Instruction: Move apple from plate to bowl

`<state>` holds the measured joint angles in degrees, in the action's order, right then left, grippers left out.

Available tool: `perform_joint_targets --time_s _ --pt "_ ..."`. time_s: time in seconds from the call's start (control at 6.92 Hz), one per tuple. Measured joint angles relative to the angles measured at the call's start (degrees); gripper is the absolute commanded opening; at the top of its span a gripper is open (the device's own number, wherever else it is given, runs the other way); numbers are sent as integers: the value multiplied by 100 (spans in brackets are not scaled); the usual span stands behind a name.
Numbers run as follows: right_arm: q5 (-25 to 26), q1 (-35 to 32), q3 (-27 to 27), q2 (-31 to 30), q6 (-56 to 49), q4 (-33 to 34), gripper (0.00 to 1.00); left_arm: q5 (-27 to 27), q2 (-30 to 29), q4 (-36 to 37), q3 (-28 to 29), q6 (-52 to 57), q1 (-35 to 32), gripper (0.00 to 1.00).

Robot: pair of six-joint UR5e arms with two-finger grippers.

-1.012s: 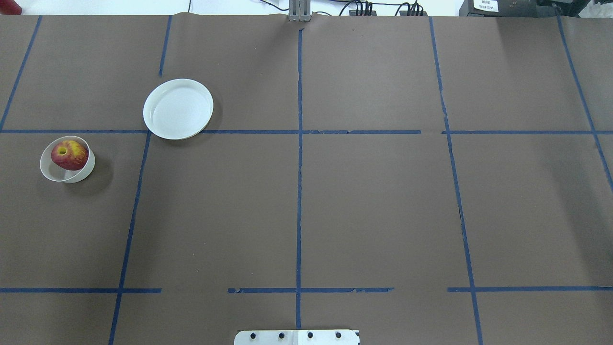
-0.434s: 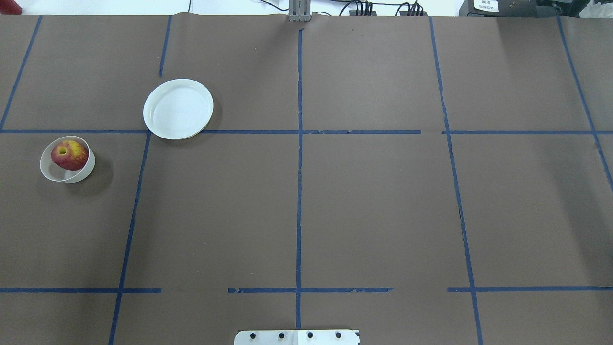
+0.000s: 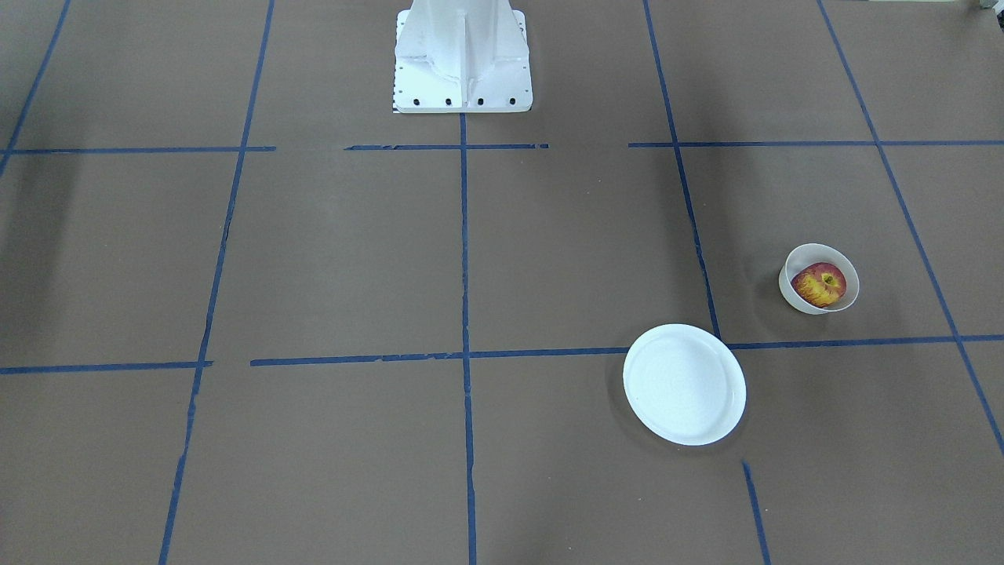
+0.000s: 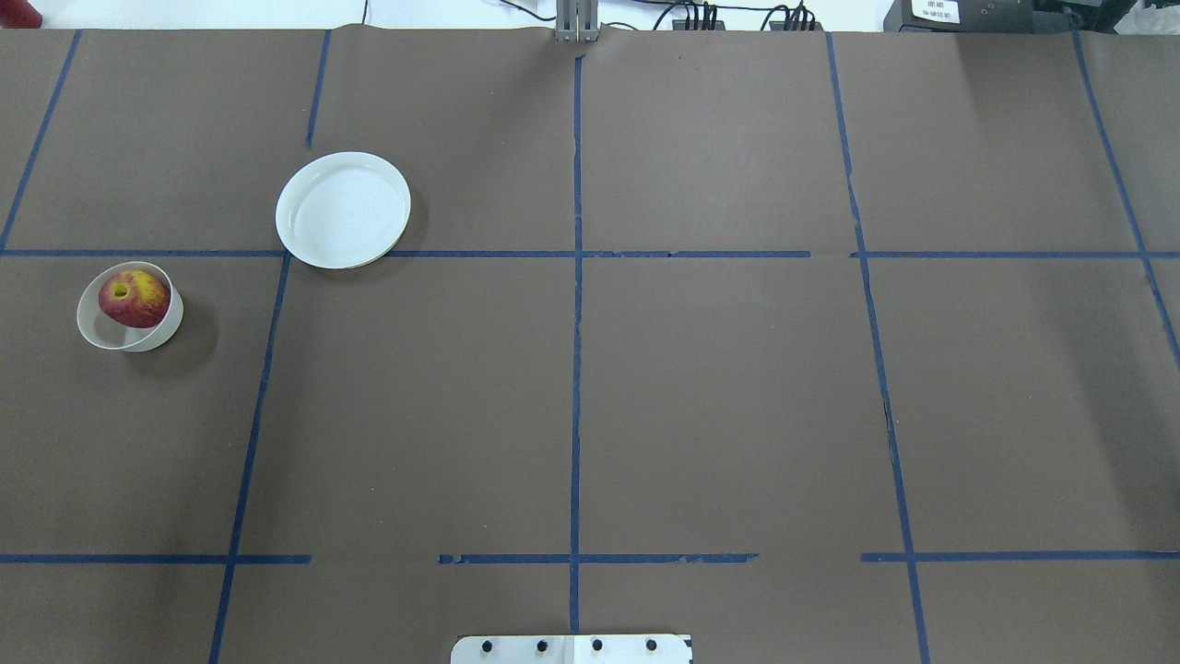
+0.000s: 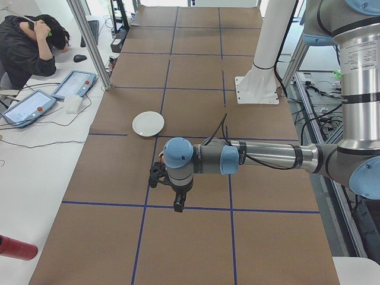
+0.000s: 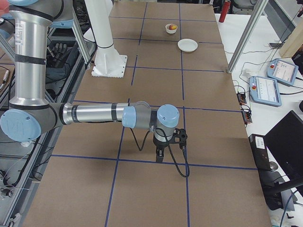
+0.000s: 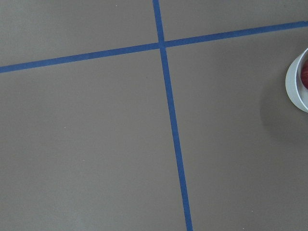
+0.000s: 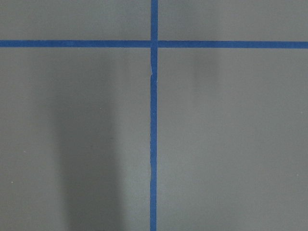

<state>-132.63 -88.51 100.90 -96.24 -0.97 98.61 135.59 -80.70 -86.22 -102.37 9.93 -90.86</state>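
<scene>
The red and yellow apple [image 4: 135,298] sits inside the small off-white bowl [image 4: 111,334] at the table's left. It shows the same way in the front-facing view, apple [image 3: 820,285] in bowl [image 3: 792,298]. The flat white plate [image 4: 343,210] lies bare, further back and to the right of the bowl. The bowl's rim [image 7: 294,82] shows at the left wrist view's right edge. My left gripper [image 5: 178,203] and right gripper [image 6: 159,155] show only in the side views, held high above the table; both are open.
The robot's white base [image 3: 463,55] stands at the near middle edge. Blue tape lines grid the brown table cover. An operator [image 5: 29,41] sits at a side desk with control tablets [image 5: 74,84]. A red object [image 5: 18,248] lies off the table.
</scene>
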Motion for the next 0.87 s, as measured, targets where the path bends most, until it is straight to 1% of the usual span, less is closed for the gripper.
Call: perform_joint_targets --time_s 0.87 --pt "0 0 0 0 0 0 100 5 -16 -12 83 -43 -2 100"
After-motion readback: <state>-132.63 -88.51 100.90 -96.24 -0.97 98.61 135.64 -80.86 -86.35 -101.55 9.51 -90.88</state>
